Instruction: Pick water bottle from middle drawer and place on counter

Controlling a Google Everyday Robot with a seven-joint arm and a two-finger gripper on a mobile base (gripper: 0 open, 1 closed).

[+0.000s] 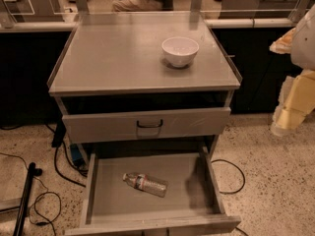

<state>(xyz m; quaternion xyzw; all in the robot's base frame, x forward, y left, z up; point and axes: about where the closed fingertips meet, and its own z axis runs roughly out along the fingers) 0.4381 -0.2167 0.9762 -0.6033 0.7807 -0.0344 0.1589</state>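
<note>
The water bottle [145,183] lies on its side on the floor of the open middle drawer [110,198], cap toward the left, near the drawer's centre. The counter [118,53] is the flat grey cabinet top above it. My gripper [289,114] hangs at the right edge of the view, pale yellow and white. It is beside the cabinet and higher than the counter, well to the right of and above the bottle, touching nothing.
A white bowl [180,50] stands on the counter's right part. A grey drawer front with a black loop handle [149,124] sits above the open drawer. Cables [49,200] and a black pole [23,200] lie on the speckled floor at the left. A cable [231,178] loops at the right.
</note>
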